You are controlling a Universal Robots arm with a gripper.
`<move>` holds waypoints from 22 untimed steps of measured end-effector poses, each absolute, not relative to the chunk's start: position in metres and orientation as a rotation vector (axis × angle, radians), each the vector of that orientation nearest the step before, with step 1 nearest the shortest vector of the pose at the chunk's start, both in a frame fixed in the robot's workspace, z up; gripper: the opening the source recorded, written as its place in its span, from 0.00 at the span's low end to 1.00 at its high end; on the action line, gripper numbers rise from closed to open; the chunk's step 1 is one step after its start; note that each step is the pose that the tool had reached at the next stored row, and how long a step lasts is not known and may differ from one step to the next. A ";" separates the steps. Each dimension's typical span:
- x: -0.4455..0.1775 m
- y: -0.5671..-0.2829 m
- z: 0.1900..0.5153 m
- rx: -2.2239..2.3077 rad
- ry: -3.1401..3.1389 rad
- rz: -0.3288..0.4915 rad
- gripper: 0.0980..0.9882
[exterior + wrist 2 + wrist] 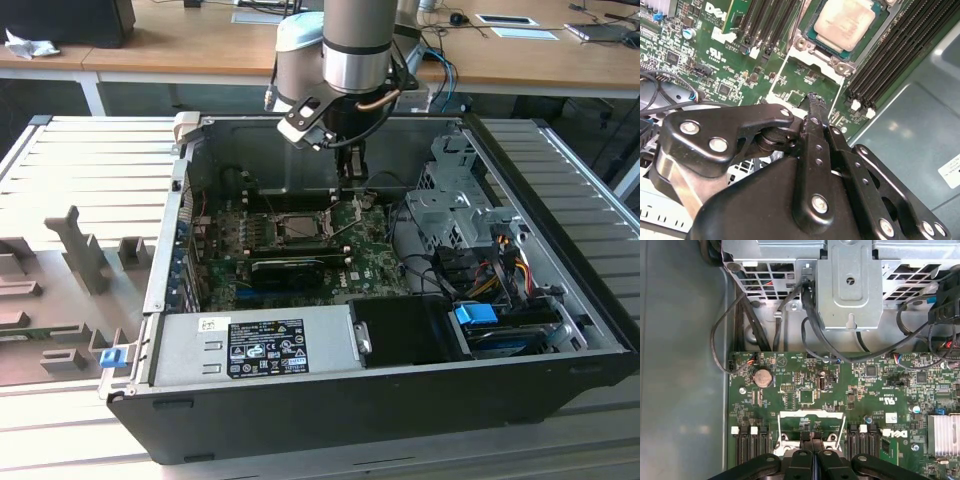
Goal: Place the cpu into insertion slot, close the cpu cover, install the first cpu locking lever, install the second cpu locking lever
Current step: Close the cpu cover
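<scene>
An open computer case [300, 420] lies on its side on a grey slatted worktop [90, 170]. Nearest in the exterior view is its dark front wall, and behind that wall sits the grey power supply [250, 345]. Next comes the green board [370, 270] with a long black expansion card [295, 268] on it. Just behind the card is the insertion slot [802, 44], and the cpu [845, 22] lies flat inside it, its pale metal face up, with black memory slots [890, 55] on both sides. The claw [350, 192] hangs from the arm [355, 50] above the board, just beside the slot on the exterior view's right. In both wrist views its two black fingers [807, 452] are pressed together along their length and hold nothing. The tips do not touch the board. Further on from the claw, in the first wrist view, are a round coin battery [763, 377], black cables [810, 335] and the metal drive cage [850, 285]. Farthest away, behind the case, stand wooden desks [200, 45].
</scene>
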State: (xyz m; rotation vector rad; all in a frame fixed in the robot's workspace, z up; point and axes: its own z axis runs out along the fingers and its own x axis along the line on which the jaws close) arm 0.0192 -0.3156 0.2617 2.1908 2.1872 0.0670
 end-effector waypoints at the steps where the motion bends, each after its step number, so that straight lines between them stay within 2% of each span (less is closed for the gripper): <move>1: 0.020 -0.316 0.262 2.191 2.187 0.067 0.01; 22: 0.061 -0.316 0.249 2.189 2.193 0.063 0.01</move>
